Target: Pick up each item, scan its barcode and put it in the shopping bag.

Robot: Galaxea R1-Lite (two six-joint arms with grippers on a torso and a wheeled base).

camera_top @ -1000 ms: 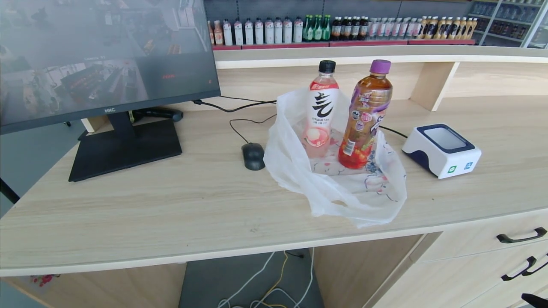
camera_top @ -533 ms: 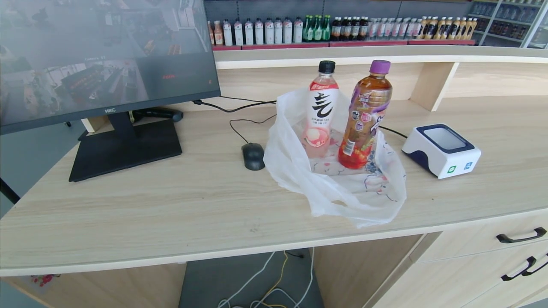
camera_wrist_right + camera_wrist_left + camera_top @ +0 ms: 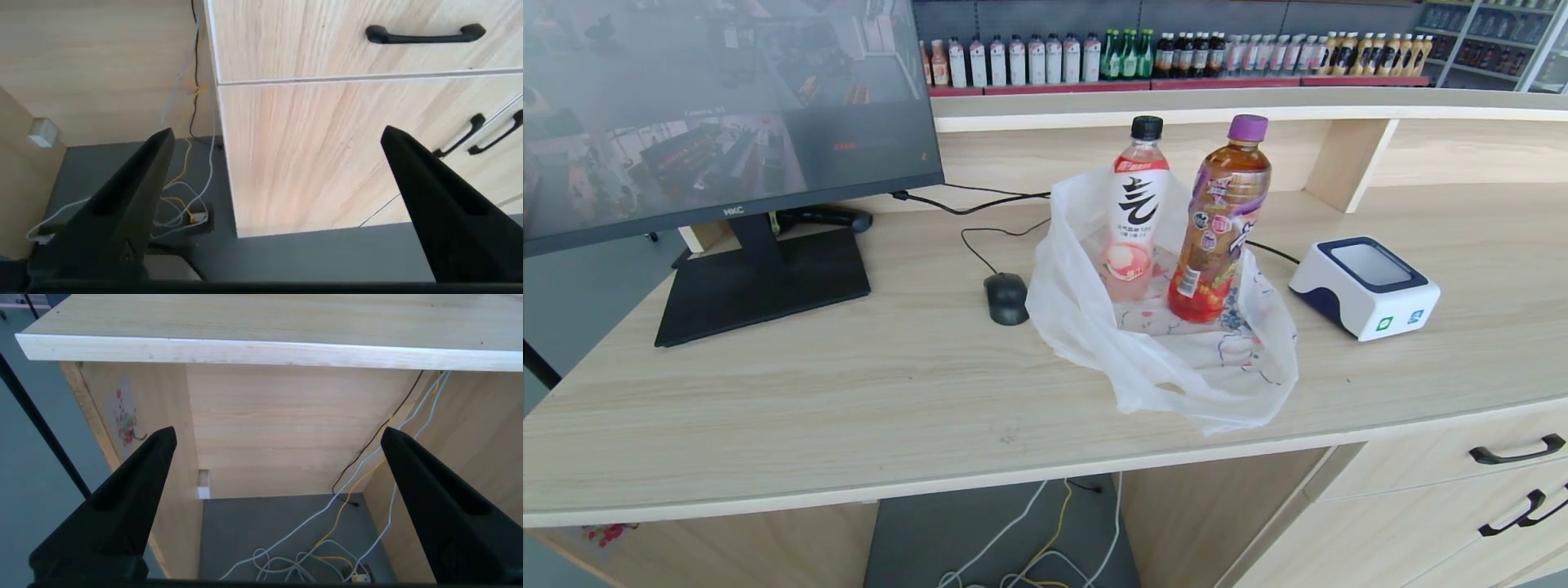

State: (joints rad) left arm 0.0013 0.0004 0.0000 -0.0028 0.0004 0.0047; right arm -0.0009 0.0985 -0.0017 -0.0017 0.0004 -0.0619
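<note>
**Both bottles bagged; hands low and unladen**

Two bottles were found standing inside the shopping bag (image 3: 1176,367) on the counter (image 3: 849,392): a pink bottle (image 3: 1135,220) with a black cap and, just beside it on the scanner's side, an orange bottle (image 3: 1218,229) with a purple cap. The scanner (image 3: 1365,286) was set near the bag, apart from it. The bagging was therefore judged to be done for the items seen (whether each barcode had been read could not be told), and little or nothing was thought to be left.

Each bottle was stood on its base with its long axis near vertical and its cap pointed up. The orange one was seen tilted a little, its cap towards the scanner's side, though the viewing angle may account for that. The labels were turned towards the head camera.

The left hand (image 3: 278,434) was held below the counter's edge, before the open recess with the cables, its fingers spread wide and nothing between them. The right hand (image 3: 278,135) was held low before the drawer fronts (image 3: 351,41), likewise wide and unladen.
</note>
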